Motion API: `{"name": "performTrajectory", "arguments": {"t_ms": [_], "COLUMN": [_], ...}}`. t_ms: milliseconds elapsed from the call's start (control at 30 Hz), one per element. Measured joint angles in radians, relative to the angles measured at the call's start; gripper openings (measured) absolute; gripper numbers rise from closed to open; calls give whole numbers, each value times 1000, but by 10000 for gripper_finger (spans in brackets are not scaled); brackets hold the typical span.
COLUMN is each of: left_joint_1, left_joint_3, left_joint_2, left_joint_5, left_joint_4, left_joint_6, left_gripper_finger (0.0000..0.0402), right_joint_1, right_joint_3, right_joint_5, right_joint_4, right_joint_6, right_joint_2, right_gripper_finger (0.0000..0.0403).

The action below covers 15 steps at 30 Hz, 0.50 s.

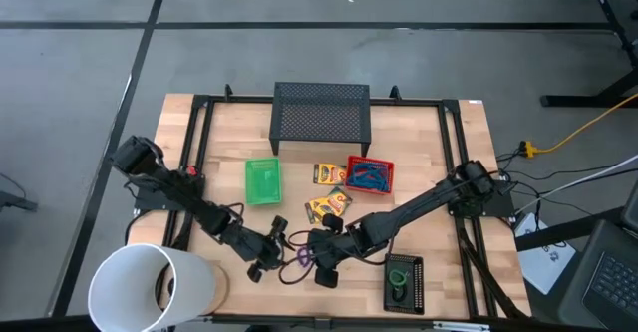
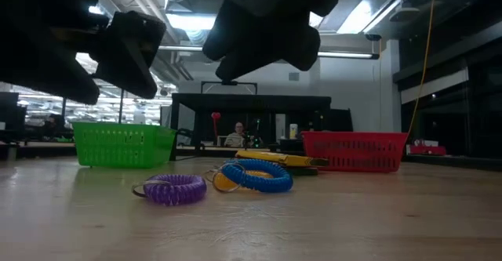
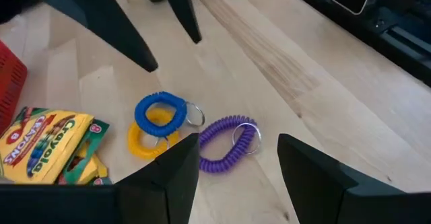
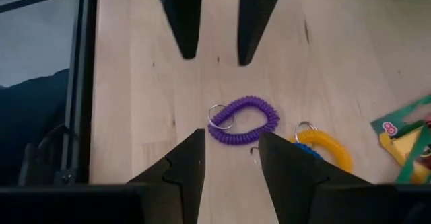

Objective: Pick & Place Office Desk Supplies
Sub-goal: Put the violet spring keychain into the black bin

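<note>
Both grippers hover low over the front middle of the wooden table (image 1: 429, 163), facing each other across a small cluster of coiled bands. The left gripper (image 3: 237, 158) has its fingers spread apart and empty; the purple band (image 3: 227, 143) lies flat on the wood just ahead of its fingertips, roughly in line with the gap between them. Just beyond and to one side of that band, a blue band (image 3: 160, 111) rests on top of a yellow band (image 3: 147, 140), the two overlapping, each with a small metal ring attached.

The right gripper (image 4: 230, 155) is likewise open and holds nothing, with the same purple band directly in front of its fingertips and the yellow and blue pair just beside it. The two grippers' fingertips are near each other, with only the bands between them.

Beyond the bands lie crayon boxes (image 1: 328, 207), stacked loosely, near the red tray (image 1: 370, 176). A green tray (image 1: 263, 181) sits farther back on the left gripper's side, a black tray (image 1: 405, 283) close beside the right arm, a black mesh shelf (image 1: 321, 109) at the far edge, and a big white cylinder (image 1: 150, 286) beside the left arm.
</note>
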Motion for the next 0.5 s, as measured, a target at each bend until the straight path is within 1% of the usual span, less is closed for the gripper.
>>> {"name": "performTrajectory", "arguments": {"t_ms": [67, 167, 333, 400, 500], "left_joint_1": [0, 0, 0, 0, 0], "left_joint_3": [0, 0, 0, 0, 0], "left_joint_2": [-1, -1, -2, -2, -2], "left_joint_5": [0, -3, -13, -16, -17], "left_joint_4": [-8, -28, -19, -14, -13], "left_joint_6": [1, 0, -4, -5, -8], "left_gripper_finger": [196, 196, 196, 196, 196], "right_joint_1": [0, -3, -45, -56, -59], "right_joint_3": [0, 0, 0, 0, 0], "right_joint_5": [4, 67, 144, 138, 77], "right_joint_4": [0, -7, -43, -37, 2], "right_joint_6": [-7, -7, -14, -53, -122], "right_joint_2": [-1, -2, -2, -5, -33], "right_gripper_finger": [139, 139, 139, 139, 139]}}
